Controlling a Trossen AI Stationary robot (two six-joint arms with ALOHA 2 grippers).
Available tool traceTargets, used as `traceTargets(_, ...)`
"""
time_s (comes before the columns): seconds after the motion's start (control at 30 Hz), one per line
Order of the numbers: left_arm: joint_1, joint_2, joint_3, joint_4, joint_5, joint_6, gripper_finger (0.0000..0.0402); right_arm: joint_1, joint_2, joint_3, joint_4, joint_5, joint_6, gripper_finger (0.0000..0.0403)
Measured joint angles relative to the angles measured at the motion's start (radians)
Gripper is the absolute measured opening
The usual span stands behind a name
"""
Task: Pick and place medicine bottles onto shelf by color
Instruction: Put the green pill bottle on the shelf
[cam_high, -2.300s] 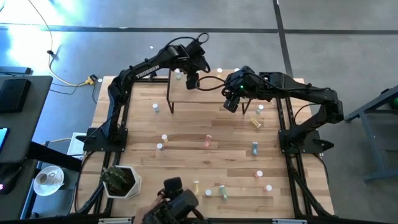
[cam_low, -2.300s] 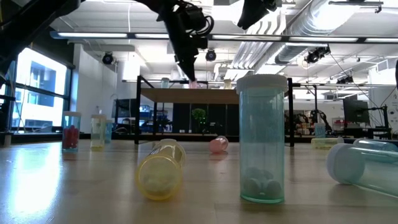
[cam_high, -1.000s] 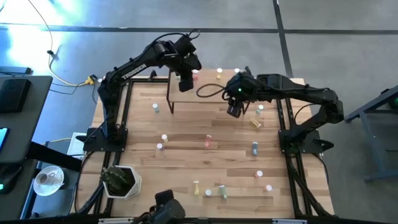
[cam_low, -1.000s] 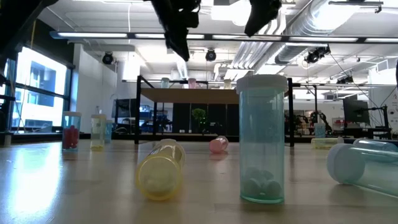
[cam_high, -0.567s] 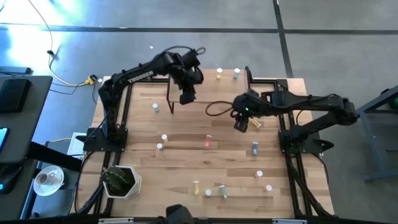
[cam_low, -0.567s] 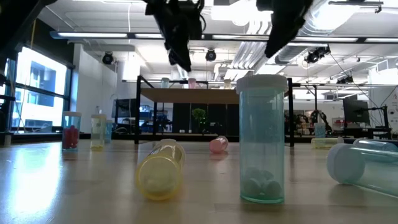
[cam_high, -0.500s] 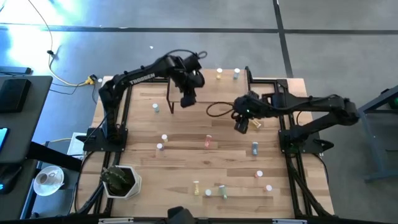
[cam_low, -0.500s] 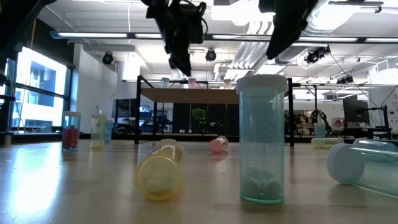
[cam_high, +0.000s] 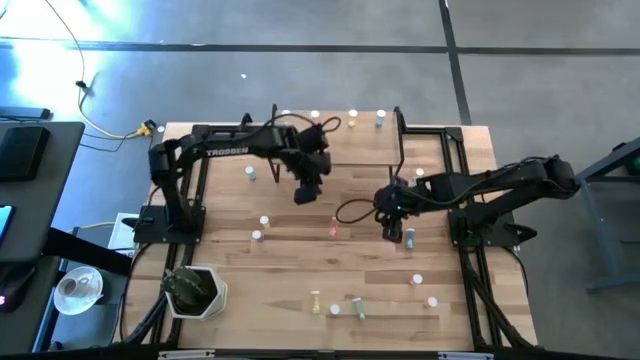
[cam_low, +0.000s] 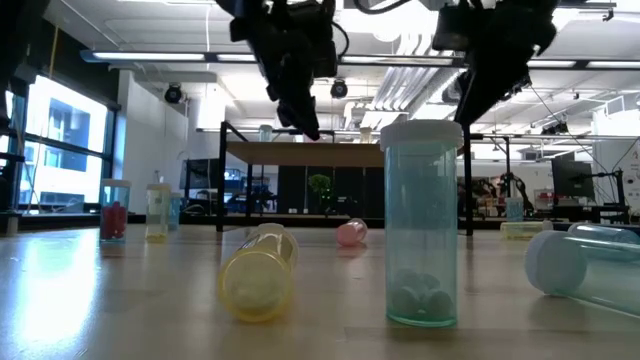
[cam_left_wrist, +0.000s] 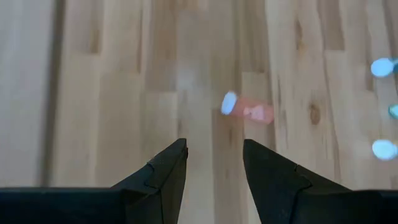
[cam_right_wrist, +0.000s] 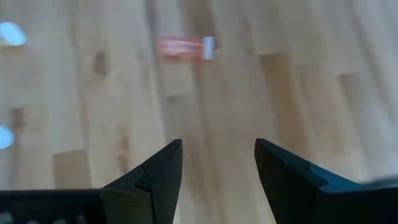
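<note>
Medicine bottles lie scattered on the wooden table. A pink bottle lies on its side near the middle, also in the left wrist view and right wrist view. A blue bottle lies just right of it. Several bottles stand along the far edge of the shelf. My left gripper hangs open, above and on the far-left side of the pink bottle. My right gripper hangs open between the pink and blue bottles. Both hold nothing.
More bottles dot the table: at the left, near the front edge and at the right. In the low view a teal bottle stands close to the camera and a yellow one lies beside it. A potted plant sits at the near left corner.
Both grippers have come down and toward the table's near edge, tipping further downward. My left gripper left the shelf's far edge for the table's middle. My right gripper went from beside the shelf to the pink and blue bottles. No bottle has moved.
</note>
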Motion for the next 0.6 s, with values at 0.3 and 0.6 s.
traceTargets(0.3, -0.092, -0.162, -0.296, 0.278, -0.013, -0.137, 0.0149, 0.082, 0.000, -0.056, 0.190, -0.062, 0.017, 0.0193)
traceTargets(0.6, -0.189, -0.265, -0.453, 0.460, -0.057, -0.189, 0.0149, 0.170, 0.000, -0.056, 0.350, -0.063, -0.018, 0.0193)
